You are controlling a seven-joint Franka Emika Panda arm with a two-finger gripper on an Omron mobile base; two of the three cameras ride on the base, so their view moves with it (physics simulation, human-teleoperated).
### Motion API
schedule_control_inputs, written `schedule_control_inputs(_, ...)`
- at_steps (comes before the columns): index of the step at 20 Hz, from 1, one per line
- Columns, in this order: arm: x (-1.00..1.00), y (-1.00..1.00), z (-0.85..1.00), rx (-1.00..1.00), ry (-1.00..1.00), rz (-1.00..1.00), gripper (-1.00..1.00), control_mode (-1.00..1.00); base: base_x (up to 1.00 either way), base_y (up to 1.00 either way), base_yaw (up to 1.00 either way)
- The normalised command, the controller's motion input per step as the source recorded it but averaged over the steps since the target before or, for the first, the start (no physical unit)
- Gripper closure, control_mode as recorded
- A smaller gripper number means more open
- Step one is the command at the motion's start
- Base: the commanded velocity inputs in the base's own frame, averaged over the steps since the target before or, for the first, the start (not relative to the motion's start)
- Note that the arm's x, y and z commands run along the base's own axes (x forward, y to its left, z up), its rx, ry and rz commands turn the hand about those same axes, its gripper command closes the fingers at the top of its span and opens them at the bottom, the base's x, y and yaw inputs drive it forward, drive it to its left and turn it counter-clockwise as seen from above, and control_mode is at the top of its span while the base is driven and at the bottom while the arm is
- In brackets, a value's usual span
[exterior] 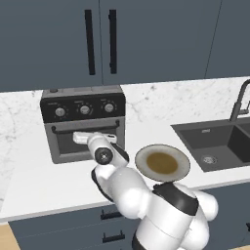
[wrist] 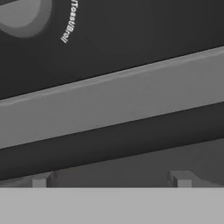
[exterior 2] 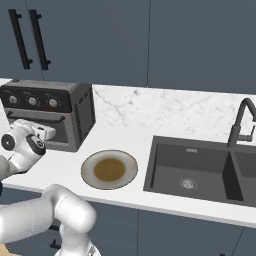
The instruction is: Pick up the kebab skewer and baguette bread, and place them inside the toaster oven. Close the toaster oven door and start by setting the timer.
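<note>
Gripper (exterior: 95, 138) spread wide, nothing held, right up against toaster oven door (exterior: 63, 146) by its black handle (wrist: 109, 142). Door was shut. Toaster oven (exterior: 83, 122) on counter (exterior: 44, 180), left of plate (exterior: 162, 162).

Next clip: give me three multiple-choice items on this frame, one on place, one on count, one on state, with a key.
1. Where is the plate?
A. in the sink
B. on the counter between oven and sink
C. on top of the oven

2. How many knobs on the oven?
A. one
B. three
C. five

3. The oven door is:
A. closed
B. dropped fully open
C. missing

Key: B, the plate lies on the counter left of the sink; B, three knobs in a row; A, the door stands upright, with the end effector at its handle.
</note>
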Motion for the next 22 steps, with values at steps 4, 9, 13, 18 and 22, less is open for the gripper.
schedule_control_inputs(4,0.35,-0.04,0.0,0.0,0.0,0.0,-1.0,-1.0,0.0,0.0,0.0)
schedule_control_inputs(9,0.31,0.0,-0.01,0.0,0.0,0.0,-1.0,-1.0,0.0,0.0,0.0)
schedule_control_inputs(13,-0.11,0.11,-0.04,0.0,0.0,0.0,-1.0,-1.0,0.0,0.0,0.0)
schedule_control_inputs(18,-0.37,0.55,0.12,-0.01,0.0,0.0,-1.0,-1.0,0.0,0.0,0.0)
schedule_control_inputs(22,-0.11,0.59,0.42,0.0,0.0,0.0,-1.0,-1.0,0.0,0.0,0.0)
